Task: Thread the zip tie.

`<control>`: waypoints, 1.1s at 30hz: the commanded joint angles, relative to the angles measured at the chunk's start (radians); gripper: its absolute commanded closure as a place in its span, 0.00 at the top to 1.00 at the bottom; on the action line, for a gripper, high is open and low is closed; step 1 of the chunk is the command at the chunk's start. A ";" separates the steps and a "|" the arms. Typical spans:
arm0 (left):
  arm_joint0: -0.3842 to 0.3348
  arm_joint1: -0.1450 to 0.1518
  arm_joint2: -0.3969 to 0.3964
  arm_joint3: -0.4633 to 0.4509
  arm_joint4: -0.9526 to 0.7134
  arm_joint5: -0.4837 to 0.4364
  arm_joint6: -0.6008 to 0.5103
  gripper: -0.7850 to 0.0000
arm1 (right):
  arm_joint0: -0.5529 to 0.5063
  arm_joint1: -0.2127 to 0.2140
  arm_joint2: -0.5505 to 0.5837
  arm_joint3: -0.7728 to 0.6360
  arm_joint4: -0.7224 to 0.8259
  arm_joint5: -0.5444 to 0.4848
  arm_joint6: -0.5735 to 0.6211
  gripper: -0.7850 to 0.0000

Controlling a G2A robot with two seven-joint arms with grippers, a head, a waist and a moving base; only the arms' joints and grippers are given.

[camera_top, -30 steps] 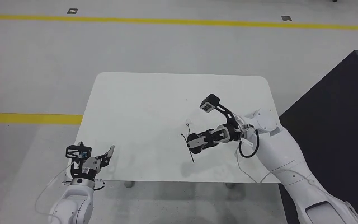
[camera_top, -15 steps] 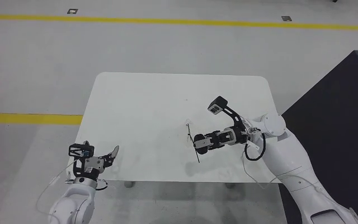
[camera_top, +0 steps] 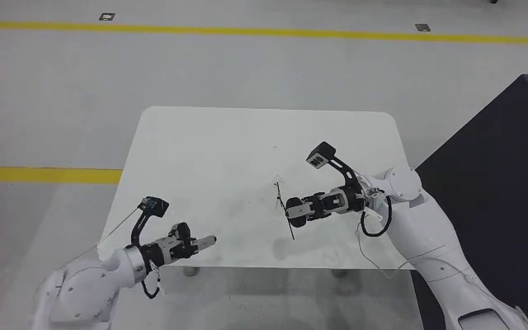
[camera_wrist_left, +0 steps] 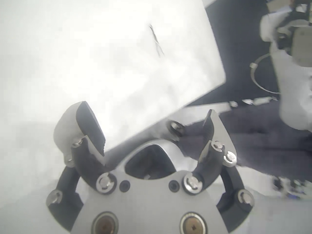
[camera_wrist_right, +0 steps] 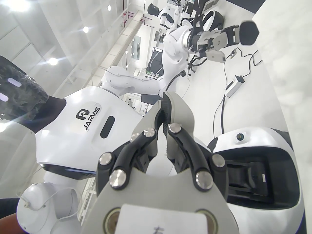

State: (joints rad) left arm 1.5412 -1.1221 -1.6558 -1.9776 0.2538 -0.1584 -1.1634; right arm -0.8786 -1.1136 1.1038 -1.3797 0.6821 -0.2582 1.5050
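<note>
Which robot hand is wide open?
The left gripper, at the near edge of the table: its fingers are spread with nothing between. The right gripper is pinched shut on the zip tie.

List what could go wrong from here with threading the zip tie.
1. The right gripper seems shut on the thin zip tie near its middle, with both ends free. The ends may flex, so the tip could miss the head.
2. The left gripper is open at the front edge of the table, apart from the tie. Its approach might clip that edge.
</note>
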 commanded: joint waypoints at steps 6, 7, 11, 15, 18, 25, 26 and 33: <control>-0.036 0.002 0.002 0.034 -0.082 0.020 -0.076 1.00 | 0.000 0.000 0.000 0.000 0.000 0.000 0.000 0.00; -0.036 0.002 0.002 0.034 -0.082 0.020 -0.076 1.00 | 0.000 0.000 0.000 0.000 0.000 0.000 0.000 0.00; -0.033 -0.004 0.022 0.050 -0.236 0.078 -0.056 1.00 | 0.000 0.000 0.000 0.000 0.000 0.000 0.000 0.00; -0.054 -0.011 0.053 0.055 -0.438 0.143 -0.015 1.00 | -0.011 0.001 -0.008 -0.037 -0.032 0.008 -0.015 0.00; -0.069 -0.014 0.066 0.054 -0.504 0.166 0.039 1.00 | -0.018 0.005 -0.010 -0.058 -0.058 0.009 0.006 0.00; -0.074 -0.018 0.131 0.038 -0.517 0.166 0.147 1.00 | -0.021 0.015 -0.028 -0.090 -0.090 0.010 0.031 0.00; -0.072 -0.019 0.143 0.036 -0.513 0.166 0.156 1.00 | -0.020 0.018 -0.031 -0.091 -0.089 0.009 0.031 0.00; -0.078 -0.016 0.207 0.028 -0.509 0.186 0.138 1.00 | 0.005 0.024 -0.065 -0.087 -0.095 0.004 0.031 0.00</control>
State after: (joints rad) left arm 1.4672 -1.1382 -1.4534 -1.9500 -0.2302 0.0165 -1.0179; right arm -0.8796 -1.0903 1.0464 -1.4682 0.5955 -0.2541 1.5359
